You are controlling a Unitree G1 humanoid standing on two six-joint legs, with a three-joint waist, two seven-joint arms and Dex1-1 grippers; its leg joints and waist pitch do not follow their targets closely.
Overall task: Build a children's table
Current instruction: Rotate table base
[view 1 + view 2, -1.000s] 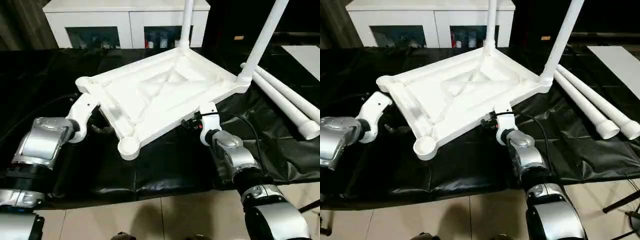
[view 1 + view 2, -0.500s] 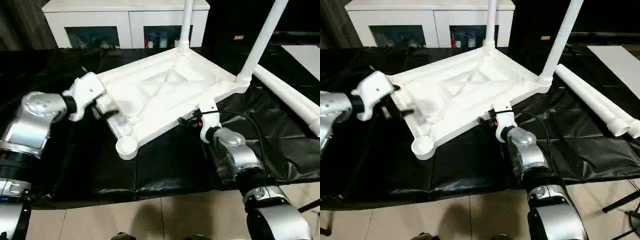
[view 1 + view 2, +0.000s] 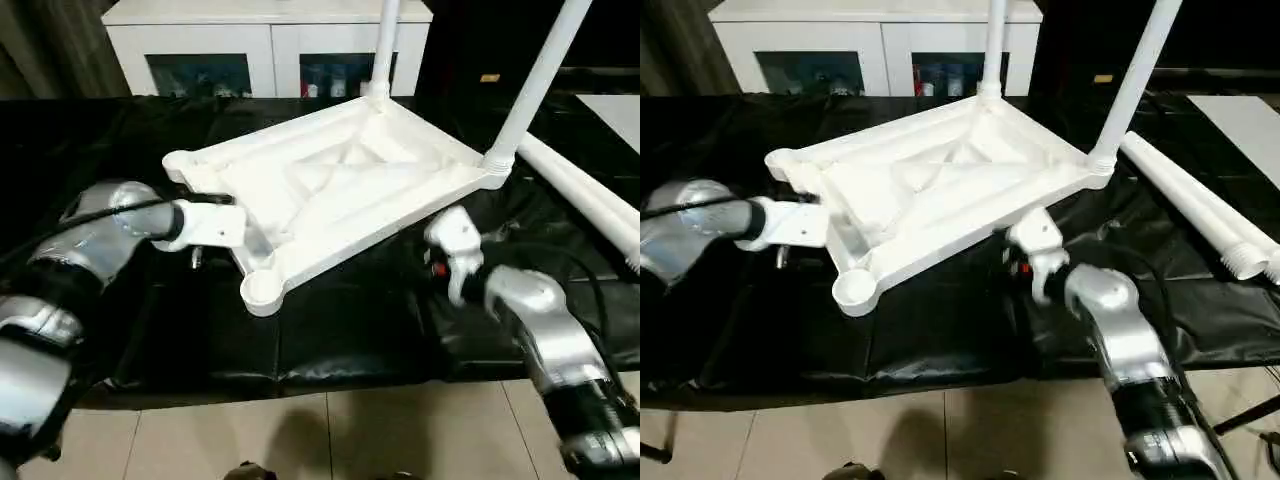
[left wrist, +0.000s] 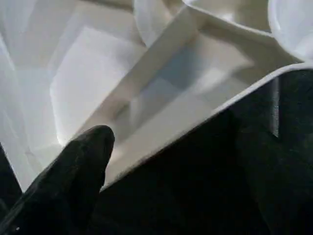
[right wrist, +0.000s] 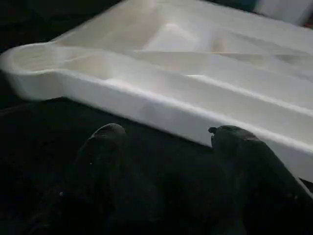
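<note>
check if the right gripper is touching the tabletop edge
Apart. In the right wrist view the right gripper sits short of the tabletop, with black cloth between them.

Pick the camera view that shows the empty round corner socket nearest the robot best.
The left eye view: the empty round corner socket of the white plastic ribbed tabletop sits unobstructed, its rim whole. The right eye view shows it similarly. The right wrist view shows it side-on; the left wrist view crops a socket at the edge.

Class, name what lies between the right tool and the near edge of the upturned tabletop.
Nothing but bare black sheet: the right wrist view shows it between the right tool and the tabletop.
</note>
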